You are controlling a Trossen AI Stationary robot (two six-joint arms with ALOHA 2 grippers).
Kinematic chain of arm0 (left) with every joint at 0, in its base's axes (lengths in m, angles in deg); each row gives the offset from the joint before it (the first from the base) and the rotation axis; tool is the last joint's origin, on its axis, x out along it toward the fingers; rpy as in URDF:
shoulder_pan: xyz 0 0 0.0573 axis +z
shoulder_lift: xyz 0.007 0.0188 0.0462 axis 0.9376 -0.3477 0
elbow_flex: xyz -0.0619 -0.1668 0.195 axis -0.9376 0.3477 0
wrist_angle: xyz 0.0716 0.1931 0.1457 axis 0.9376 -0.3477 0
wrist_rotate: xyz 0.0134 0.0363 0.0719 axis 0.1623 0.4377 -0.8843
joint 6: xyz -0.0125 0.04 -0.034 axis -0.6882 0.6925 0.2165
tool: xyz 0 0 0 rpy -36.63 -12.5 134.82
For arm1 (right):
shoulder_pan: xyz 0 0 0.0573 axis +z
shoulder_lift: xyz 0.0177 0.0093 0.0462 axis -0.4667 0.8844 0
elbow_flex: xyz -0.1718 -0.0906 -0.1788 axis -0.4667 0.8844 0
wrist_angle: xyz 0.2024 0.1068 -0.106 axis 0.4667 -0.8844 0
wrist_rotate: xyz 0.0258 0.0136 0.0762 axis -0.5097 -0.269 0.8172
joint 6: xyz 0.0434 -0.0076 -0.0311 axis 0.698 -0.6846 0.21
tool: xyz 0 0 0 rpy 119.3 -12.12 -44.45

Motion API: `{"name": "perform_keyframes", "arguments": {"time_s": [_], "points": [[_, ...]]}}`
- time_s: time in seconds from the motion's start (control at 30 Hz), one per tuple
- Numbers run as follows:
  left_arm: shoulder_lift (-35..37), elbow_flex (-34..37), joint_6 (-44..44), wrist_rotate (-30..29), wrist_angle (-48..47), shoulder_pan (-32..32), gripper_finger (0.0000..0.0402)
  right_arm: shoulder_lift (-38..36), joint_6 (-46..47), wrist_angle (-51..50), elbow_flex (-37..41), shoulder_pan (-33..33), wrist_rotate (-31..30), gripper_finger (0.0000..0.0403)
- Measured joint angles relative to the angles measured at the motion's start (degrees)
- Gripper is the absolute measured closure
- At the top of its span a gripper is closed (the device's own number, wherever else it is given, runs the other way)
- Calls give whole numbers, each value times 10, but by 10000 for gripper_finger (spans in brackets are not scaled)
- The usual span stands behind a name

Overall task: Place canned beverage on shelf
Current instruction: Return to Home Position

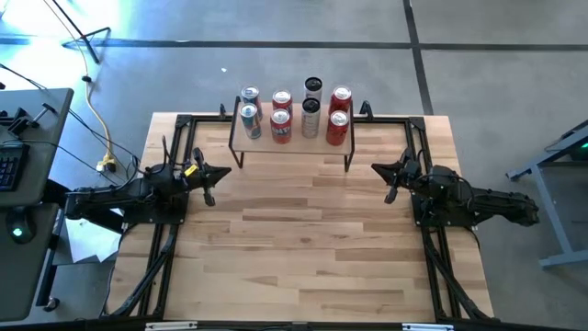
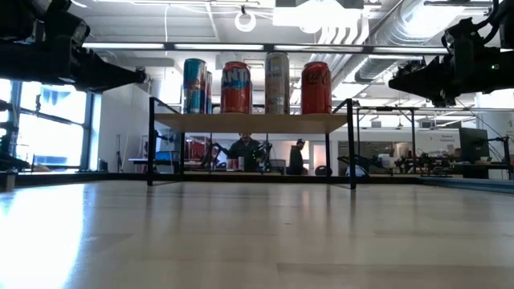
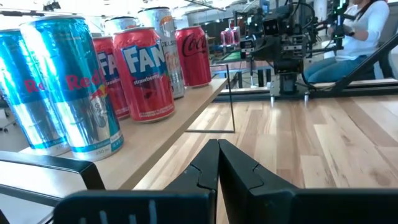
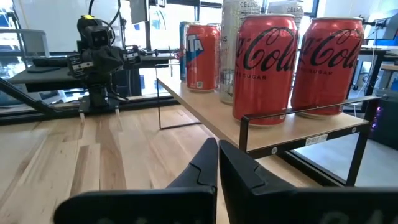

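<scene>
The shelf [image 1: 294, 153] stands at the far edge of the counter [image 1: 303, 239], midway between the two arms; it carries eight upright cans in four pairs, each pair set one behind the other; from the left arm's side across to the right arm's they run two blue cans [image 1: 248, 119], two red Fanta cans [image 1: 281, 125], two pale cans [image 1: 310, 118] and two red Coca-Cola cans [image 1: 337, 127]; in the low view the front four stand in a close row along the wooden top, the blue one nearest the left end and the Coca-Cola one nearest the right; the left hand [image 1: 219, 175] hangs above the counter near the shelf's left end, apart from it, its tip turned inward toward the middle; its own wrist view shows the two dark fingers [image 3: 202, 168] pressed together with nothing between them; the right hand [image 1: 384, 172] mirrors it off the shelf's right end, also raised clear of the wood, fingers [image 4: 202, 165] likewise closed and empty; neither hand touches a can or the shelf; beyond the counter, a seated person [image 3: 364, 31] in a light top shows in the left wrist view.
</scene>
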Motion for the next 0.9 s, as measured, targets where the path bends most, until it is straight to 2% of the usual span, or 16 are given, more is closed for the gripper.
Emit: {"name": "perform_keyframes", "arguments": {"time_s": [0.9], "points": [[0,0,0,2,0,0,396,0,0,0,0,0,0,403]]}}
